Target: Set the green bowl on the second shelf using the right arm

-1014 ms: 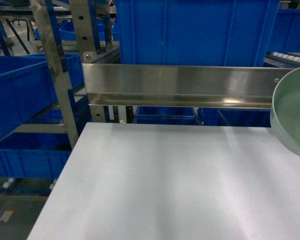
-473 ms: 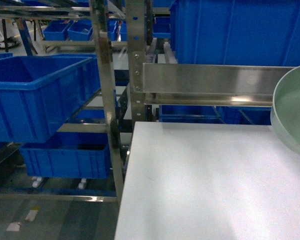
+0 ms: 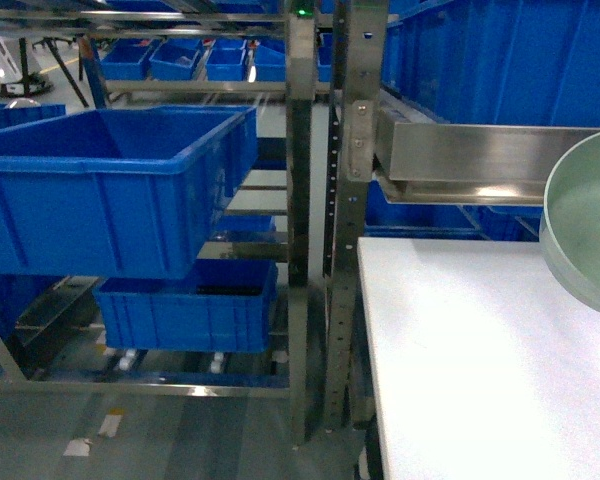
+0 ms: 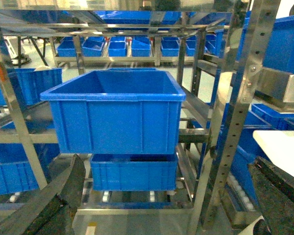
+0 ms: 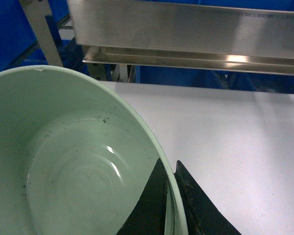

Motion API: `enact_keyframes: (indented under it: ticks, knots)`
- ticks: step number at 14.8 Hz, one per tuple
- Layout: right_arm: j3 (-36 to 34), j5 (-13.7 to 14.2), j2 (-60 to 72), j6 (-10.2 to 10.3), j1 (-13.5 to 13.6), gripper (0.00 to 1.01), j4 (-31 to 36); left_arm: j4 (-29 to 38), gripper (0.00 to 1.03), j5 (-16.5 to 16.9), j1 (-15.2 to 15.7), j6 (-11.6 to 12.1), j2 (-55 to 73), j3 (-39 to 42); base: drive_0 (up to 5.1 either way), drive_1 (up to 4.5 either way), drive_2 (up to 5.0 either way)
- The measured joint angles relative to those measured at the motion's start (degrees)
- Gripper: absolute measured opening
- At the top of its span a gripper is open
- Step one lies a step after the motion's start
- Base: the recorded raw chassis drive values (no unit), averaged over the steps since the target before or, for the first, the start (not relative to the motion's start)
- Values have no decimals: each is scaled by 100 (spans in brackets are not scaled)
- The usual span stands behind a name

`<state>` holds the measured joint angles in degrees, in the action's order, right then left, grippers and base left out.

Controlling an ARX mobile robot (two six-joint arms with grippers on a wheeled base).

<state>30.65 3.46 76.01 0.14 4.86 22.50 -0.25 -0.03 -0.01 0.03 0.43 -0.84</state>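
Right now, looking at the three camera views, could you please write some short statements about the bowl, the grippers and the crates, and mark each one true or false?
1. The right gripper is shut on the rim of the green bowl. True.
2. The green bowl rests flat on the white table. False: it is held up, tilted, at the right edge of the head view.
3. The left gripper holds a crate. False: it is open and empty.
4. The large blue crate on the rack is open-topped. True.
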Motion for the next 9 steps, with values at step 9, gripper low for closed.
enact_keyframes:
  ticks: [9]
  knots:
    - [0, 4, 0, 2, 0, 3, -2, 9, 98, 0, 0, 0, -2, 0, -485, 144, 341]
